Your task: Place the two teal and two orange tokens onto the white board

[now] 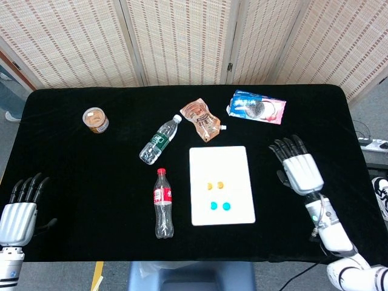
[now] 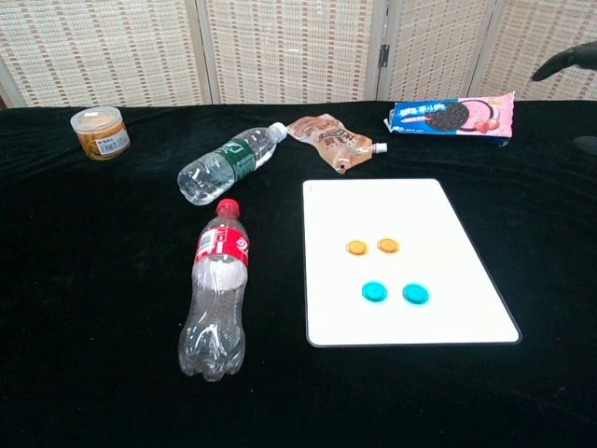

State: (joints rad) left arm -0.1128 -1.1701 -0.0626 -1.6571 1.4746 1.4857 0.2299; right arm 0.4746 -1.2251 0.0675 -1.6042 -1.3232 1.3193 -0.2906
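Both orange tokens [image 2: 372, 246] and both teal tokens [image 2: 395, 293] lie on the board [image 2: 466, 280], so task looks done. Right hand [image 1: 298, 168] beside board, fingers spread, empty; left hand [image 1: 21, 206] likewise. Next: nothing but parking arms.

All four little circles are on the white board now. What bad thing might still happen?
The right hand hangs open beside the white board. If it swings back low, it might nudge the board and slide the orange tokens or teal tokens off. The red-capped bottle lies on its side near the board's left edge, so it might roll into it if bumped.
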